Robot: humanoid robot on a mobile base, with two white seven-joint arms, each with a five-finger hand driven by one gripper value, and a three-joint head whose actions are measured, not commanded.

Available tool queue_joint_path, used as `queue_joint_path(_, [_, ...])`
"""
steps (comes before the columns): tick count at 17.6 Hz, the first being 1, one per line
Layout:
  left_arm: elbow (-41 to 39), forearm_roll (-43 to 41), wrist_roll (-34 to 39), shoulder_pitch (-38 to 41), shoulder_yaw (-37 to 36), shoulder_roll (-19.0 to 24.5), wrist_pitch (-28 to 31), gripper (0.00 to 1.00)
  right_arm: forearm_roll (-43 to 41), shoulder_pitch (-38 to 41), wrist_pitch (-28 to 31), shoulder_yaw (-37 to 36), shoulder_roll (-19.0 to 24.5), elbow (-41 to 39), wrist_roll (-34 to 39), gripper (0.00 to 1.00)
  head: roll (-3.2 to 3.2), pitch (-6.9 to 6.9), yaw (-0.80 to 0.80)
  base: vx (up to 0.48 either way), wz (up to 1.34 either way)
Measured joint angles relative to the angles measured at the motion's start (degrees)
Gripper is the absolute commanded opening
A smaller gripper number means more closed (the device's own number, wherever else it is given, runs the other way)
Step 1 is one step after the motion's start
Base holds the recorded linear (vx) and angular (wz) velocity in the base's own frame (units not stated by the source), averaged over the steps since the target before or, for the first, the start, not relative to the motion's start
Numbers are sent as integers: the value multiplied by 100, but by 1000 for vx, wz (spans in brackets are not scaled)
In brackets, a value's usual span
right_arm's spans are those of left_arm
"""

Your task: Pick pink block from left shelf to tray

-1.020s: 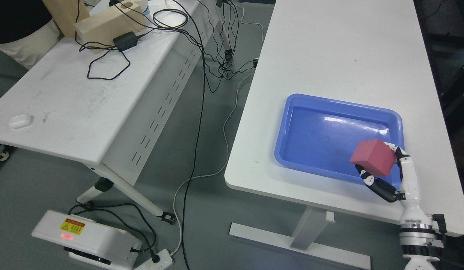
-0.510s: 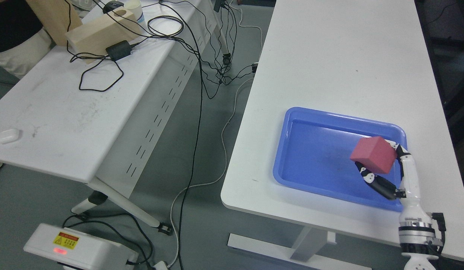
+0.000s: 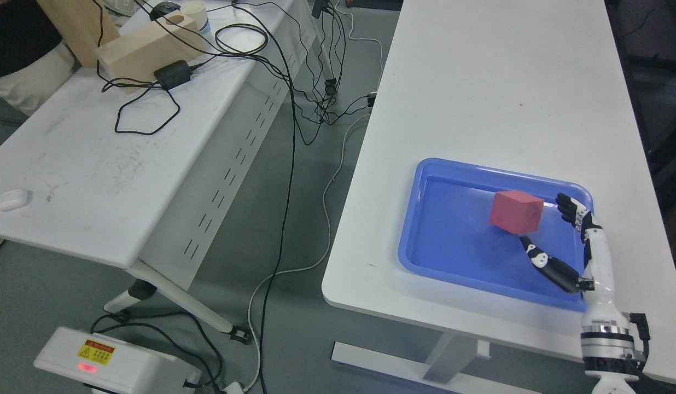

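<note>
The pink block (image 3: 516, 211) sits inside the blue tray (image 3: 425, 251) on the right white table, in the tray's right half. My right hand (image 3: 543, 223) is over the tray's right end, just right of the block, with its fingers (image 3: 573, 210) and thumb spread apart and holding nothing. The block stands free of the hand. My left hand is out of view.
The right white table (image 3: 480, 82) stretches bare behind the tray. A second white table (image 3: 97, 158) at left carries wooden blocks (image 3: 144, 46), a power adapter (image 3: 171, 74) and cables. Cables hang in the gap between tables. A white box (image 3: 114, 364) lies on the floor.
My right hand opened and let go of the pink block, which dropped from the hand into the tray and now rests a little to the left of the fingers.
</note>
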Motion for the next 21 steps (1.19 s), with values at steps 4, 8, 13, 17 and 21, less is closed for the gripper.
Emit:
queue_joint_path(4, [0,0,0,0,0,0,-12,100,-190,8,1,5,0,0,10,100,0,0,0,0,0])
queue_joint_path(8, [0,0,0,0,0,0,-21,100,-569,4,-15,6,0,0,27,100,0,0,0,0,0])
queue_joint_path(13, [0,0,0,0,0,0,-7,100,-1171,-1,-20,1,0,0,8,100,0,0,0,-10,-9])
queue_joint_path(17, [0,0,0,0,0,0,-2,100,-1403,1,-11,-18,0,3,-9,100,0,0,0,-57,-7])
queue_joint_path(21, [0,0,0,0,0,0,0,100,-1514,3,121,-44,0,4,-15,100,0,0,0,-93,-33])
